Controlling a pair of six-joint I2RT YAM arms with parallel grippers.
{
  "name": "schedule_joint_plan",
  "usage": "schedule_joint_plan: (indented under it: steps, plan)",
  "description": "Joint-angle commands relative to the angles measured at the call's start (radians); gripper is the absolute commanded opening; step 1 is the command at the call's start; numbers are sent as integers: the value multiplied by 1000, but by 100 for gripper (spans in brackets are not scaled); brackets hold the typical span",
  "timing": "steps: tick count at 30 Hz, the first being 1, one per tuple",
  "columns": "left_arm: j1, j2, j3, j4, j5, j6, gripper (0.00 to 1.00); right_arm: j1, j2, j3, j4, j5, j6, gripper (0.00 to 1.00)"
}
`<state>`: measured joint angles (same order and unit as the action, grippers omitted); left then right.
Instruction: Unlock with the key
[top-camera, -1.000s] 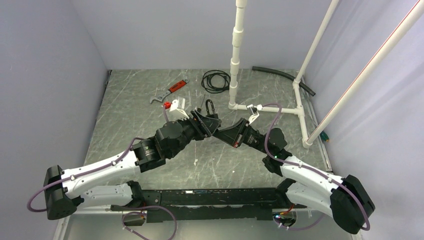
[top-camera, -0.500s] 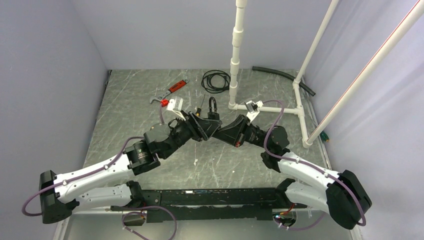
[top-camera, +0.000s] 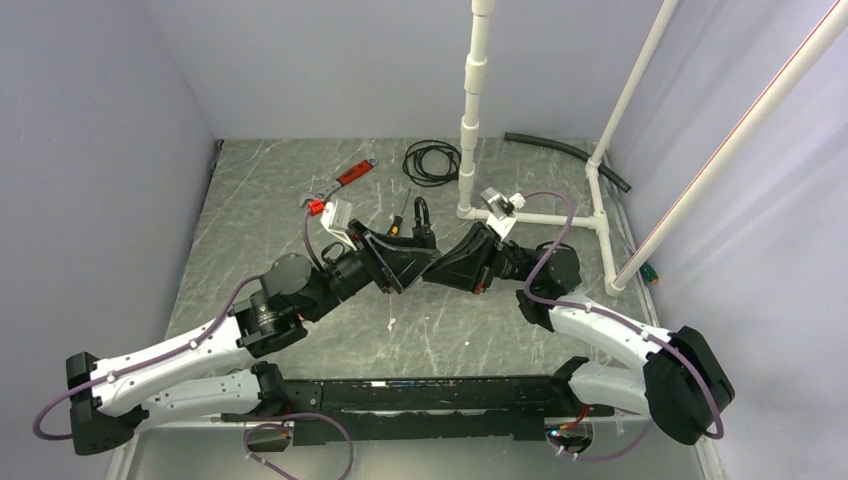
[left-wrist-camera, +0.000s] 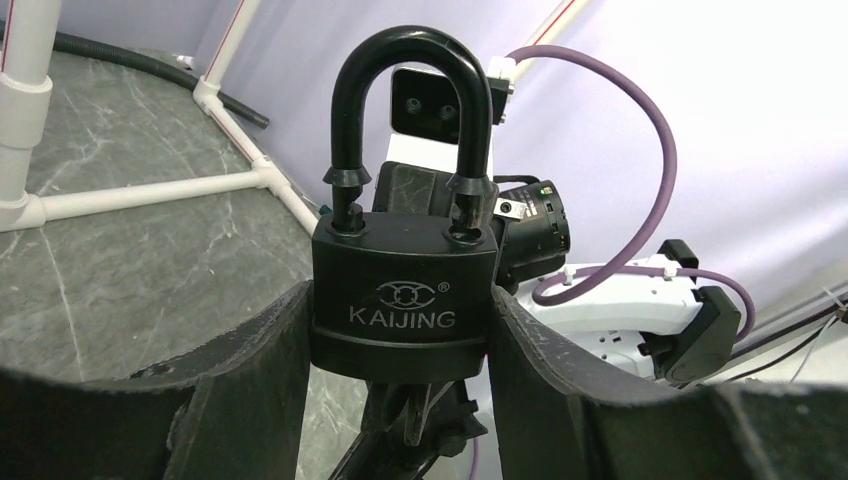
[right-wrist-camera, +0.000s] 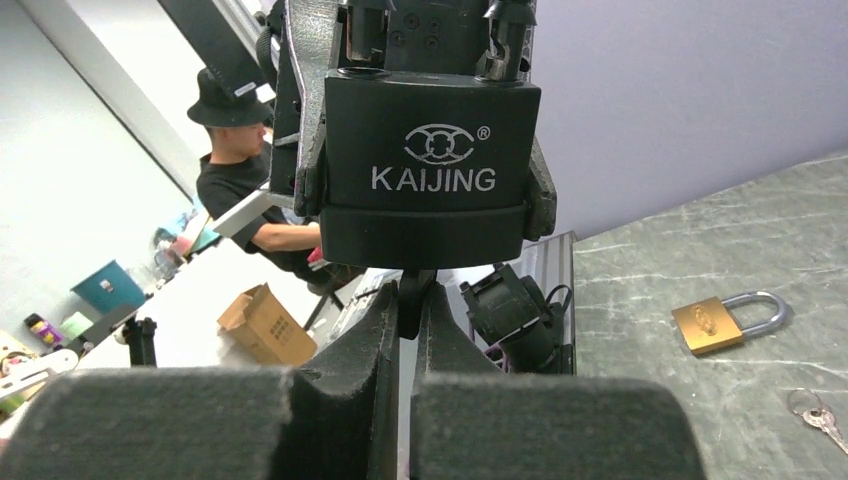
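A: Left gripper (left-wrist-camera: 401, 308): both fingers pressed against the sides of the black padlock (right-wrist-camera: 430, 160), holding its body upright. Shackle on top, both legs entering the body.

B: Right gripper (right-wrist-camera: 405, 325)?

A: Fingers drawn almost together, pinching the key (right-wrist-camera: 411, 290). Only a thin dark piece shows between them, rising to the underside of the padlock. How deep it sits cannot be told.

B: Where does the pair stand?

A: Held above the table (top-camera: 260, 230), near its middle, where the two arms meet nose to nose in the top view; left arm from the left, right arm from the right.

B: Around them?

A: Just beyond, on the far side, the foot of the white pipe frame (top-camera: 470, 120). A coil of black cable (top-camera: 432, 162) lies to its left, a red-handled tool (top-camera: 352, 172) further left, and a black hose (top-camera: 565, 150) at the far right. The right wrist view shows a brass padlock (right-wrist-camera: 722, 318) flat on the table, with a small ring of keys (right-wrist-camera: 815, 410) near it.
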<state>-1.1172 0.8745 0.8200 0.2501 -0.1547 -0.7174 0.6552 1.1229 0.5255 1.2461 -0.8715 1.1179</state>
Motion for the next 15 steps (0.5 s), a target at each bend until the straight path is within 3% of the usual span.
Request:
schedule_joint_plan:
  steps: [1, 4, 12, 14, 15]
  plan:
    - [-59, 23, -11, -31, 259, 6, 0, 6, 7, 103, 104, 52, 62, 0]
    - [-59, 11, -12, -28, 260, 11, 0, 6, -6, 99, 43, 47, 26, 0]
    - [-59, 7, 4, -29, 283, 15, 0, 6, 36, 114, 167, -27, 96, 0]
    - [-59, 13, 8, -45, 264, 12, 0, 6, 21, 107, 123, -21, 66, 7]
    - [-59, 12, 11, -58, 251, 9, 0, 6, 4, 107, 14, -1, 33, 10]
